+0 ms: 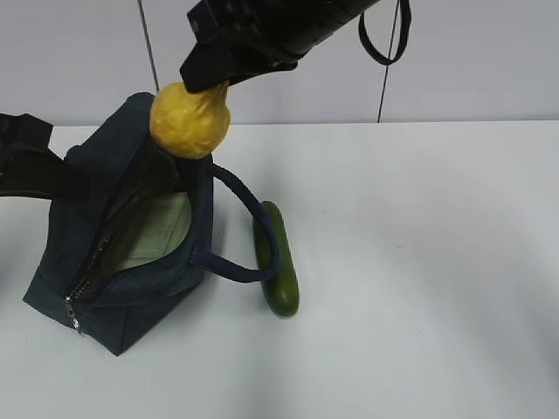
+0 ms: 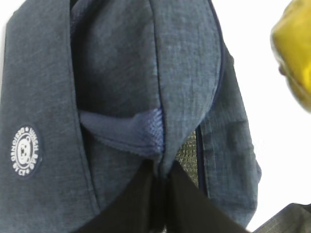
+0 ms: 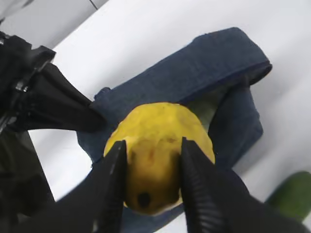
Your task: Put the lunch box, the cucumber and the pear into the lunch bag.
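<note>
The navy lunch bag (image 1: pixel 148 288) stands open on the left of the white table. The pale green lid of the lunch box (image 1: pixel 162 229) shows inside it. My right gripper (image 1: pixel 208 77) is shut on the yellow pear (image 1: pixel 189 120) and holds it above the bag's far end; the right wrist view shows the pear (image 3: pixel 158 145) between the two fingers. My left gripper (image 2: pixel 160 167) is shut on the bag's fabric edge (image 2: pixel 146 131) at the left. The dark green cucumber (image 1: pixel 277 259) lies on the table right of the bag, under the strap handle (image 1: pixel 249 236).
A white wall with dark vertical lines rises behind the table. The table (image 1: pixel 437 262) stretches right of the cucumber. A black cable loop (image 1: pixel 384 39) hangs from the right arm.
</note>
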